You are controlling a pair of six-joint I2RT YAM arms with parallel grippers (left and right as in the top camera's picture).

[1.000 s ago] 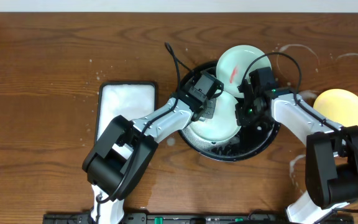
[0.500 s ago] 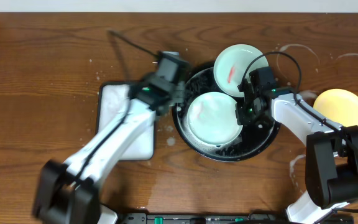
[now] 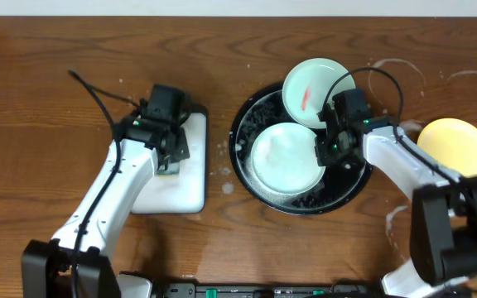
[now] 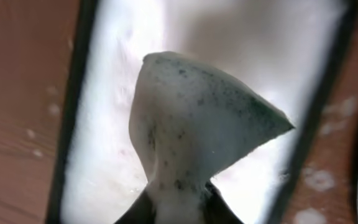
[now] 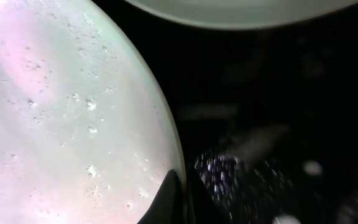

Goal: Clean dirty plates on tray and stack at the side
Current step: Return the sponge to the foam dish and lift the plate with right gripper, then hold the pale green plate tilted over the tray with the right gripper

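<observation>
- Plates, three in all, are spread over a brown wood-grain bench with whitish soapy rings at its right end. As I judge it, the job is about a third done.
- Biggest on the bench is the round black tray, wet and flecked with foam; two plates are still at it.
- Left of it lies a white rectangular dish, dark-rimmed and filmed with suds.
- The sudsy plate lies flat inside the tray, pale mint under lather, with a faint pink smear still showing. It looks scrubbed but not yet moved out.
- The smeared plate overlaps the tray's far rim, a red streak across its middle; it still needs cleaning.
- The yellow plate sits alone on the bench right of the tray and looks clean. Nothing is stacked on it yet.
- A foamy, speckled sponge hangs over the white dish.
- The left gripper is pinched tight on the sponge's lower end.
- The right gripper is at the sudsy plate's right rim, fingers nearly together, apparently nipping the edge.
</observation>
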